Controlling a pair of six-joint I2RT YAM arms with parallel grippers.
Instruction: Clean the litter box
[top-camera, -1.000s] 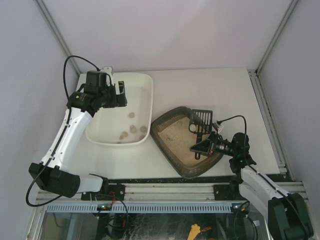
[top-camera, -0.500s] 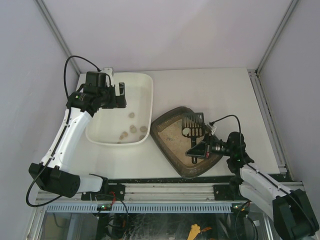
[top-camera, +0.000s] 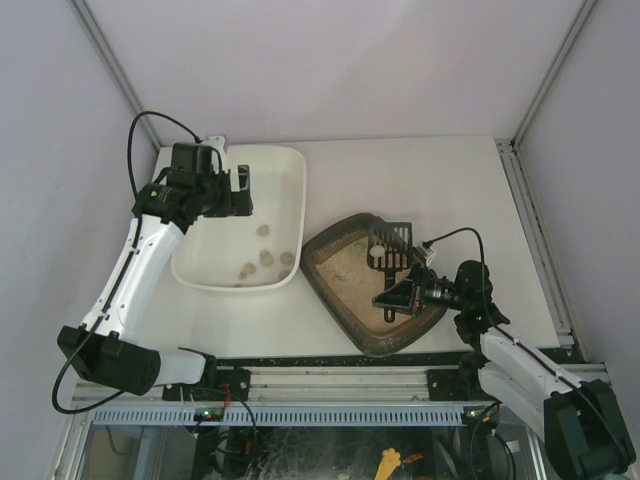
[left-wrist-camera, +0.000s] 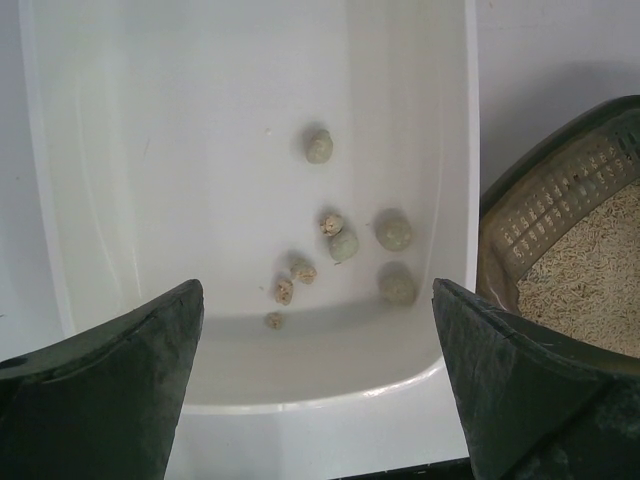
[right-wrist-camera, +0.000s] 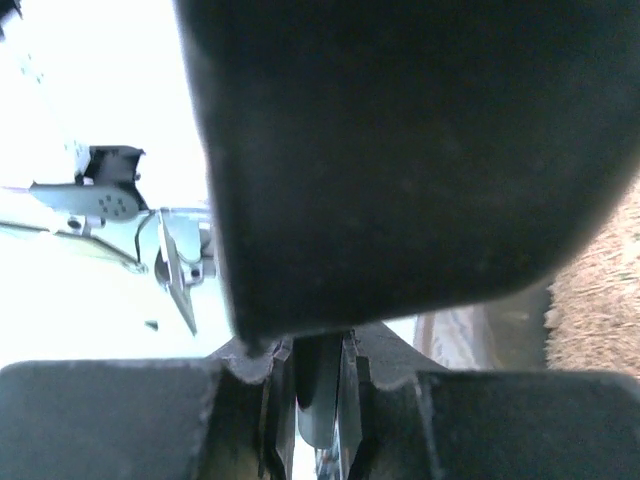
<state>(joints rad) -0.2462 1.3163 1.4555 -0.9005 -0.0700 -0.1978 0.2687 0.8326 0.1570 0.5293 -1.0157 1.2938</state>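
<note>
Litter box (top-camera: 390, 345), a dark tray with beige sandy litter, lies on the table close to its near edge, a bit right of the middle, turned at an angle. Its left corner is just beside the near right corner of the white tub (top-camera: 290, 165); whether they touch, I cannot tell. The right gripper (top-camera: 395, 300) is above the litter, its fingers pressed together on the handle of a black slotted scoop (top-camera: 390, 243), whose head is over the far right part of the box. The left gripper (left-wrist-camera: 315, 295) hangs over the tub with its fingers wide apart and holds nothing. Several small roundish clumps (left-wrist-camera: 345, 245) lie in the near half of the tub.
</note>
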